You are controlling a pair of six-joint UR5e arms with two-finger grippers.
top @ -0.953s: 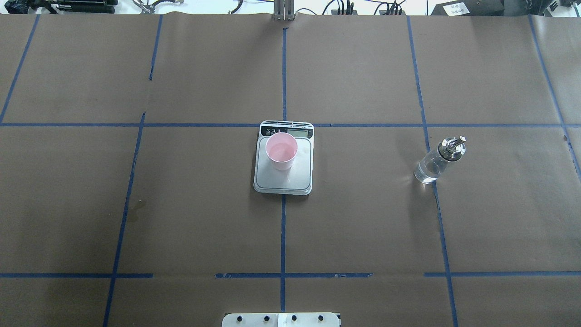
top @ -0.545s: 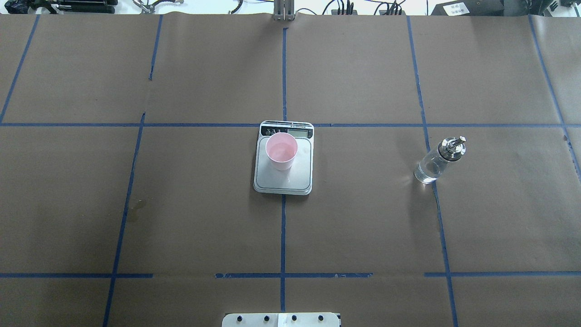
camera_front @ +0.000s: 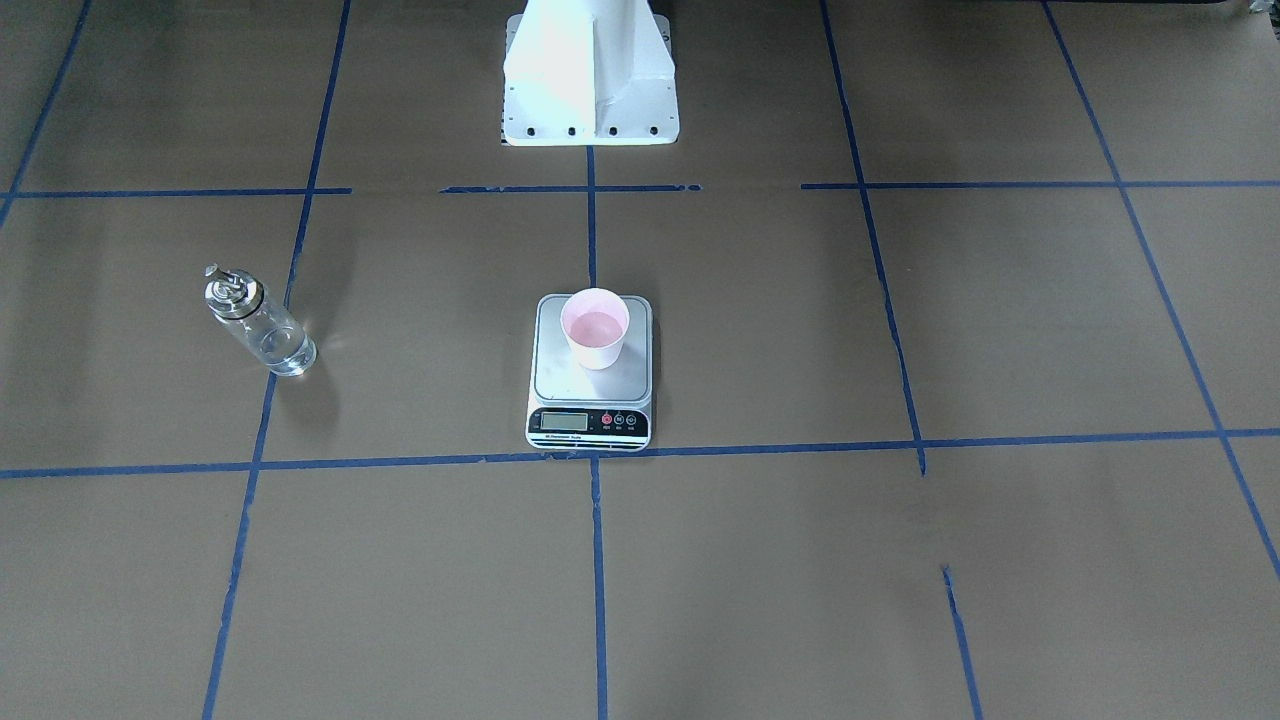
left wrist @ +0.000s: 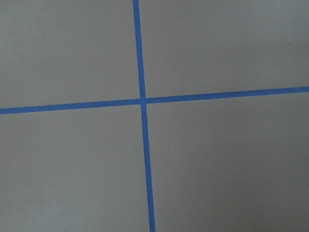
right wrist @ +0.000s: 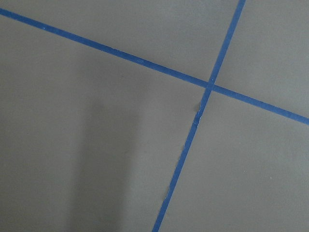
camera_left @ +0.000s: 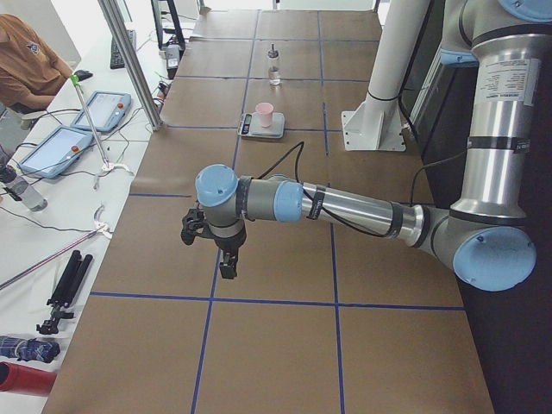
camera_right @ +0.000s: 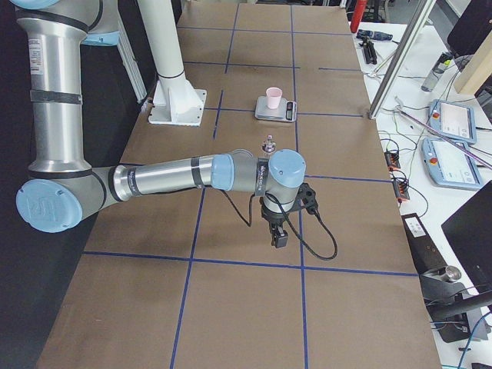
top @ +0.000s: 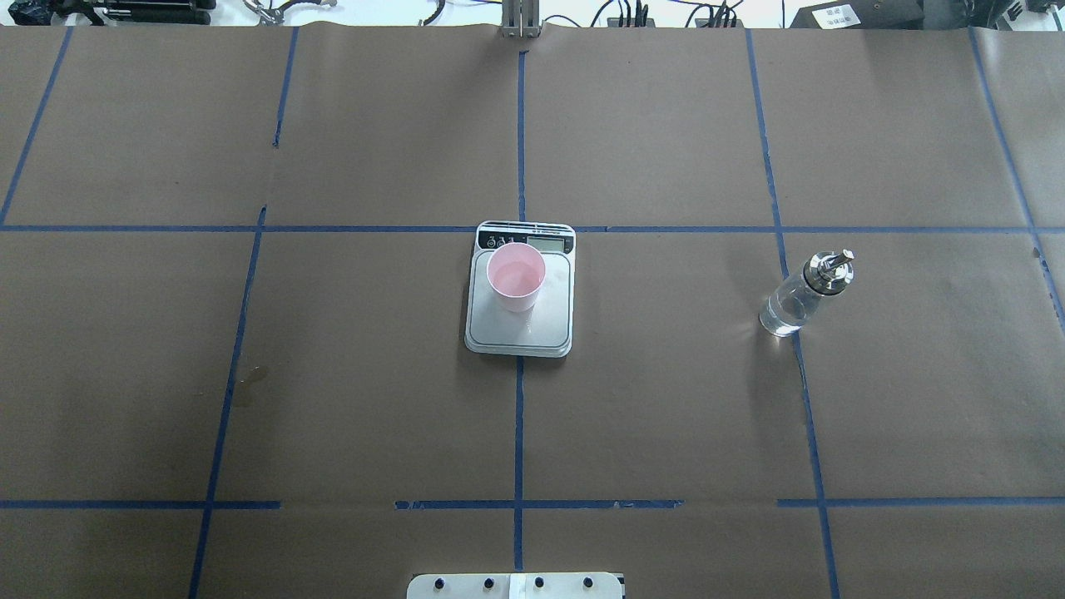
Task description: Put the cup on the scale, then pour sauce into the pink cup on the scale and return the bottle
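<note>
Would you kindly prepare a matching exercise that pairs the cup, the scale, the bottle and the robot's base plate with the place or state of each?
Things:
1. cup
2. scale
3. bottle
4. base plate

Places or states:
A. Upright on the table, on the robot's right
B. On a steel platform, liquid inside
C. At the table's middle, display facing away from the robot
D. White, at the table's edge nearest the robot

Pairs: 1-B, 2-C, 3-A, 4-D

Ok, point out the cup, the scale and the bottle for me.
cup (top: 516, 278): overhead exterior view, on its pink inside.
scale (top: 519, 331): overhead exterior view, on the bare steel platform.
bottle (camera_front: 270, 337): exterior front-facing view, on the glass body.
</note>
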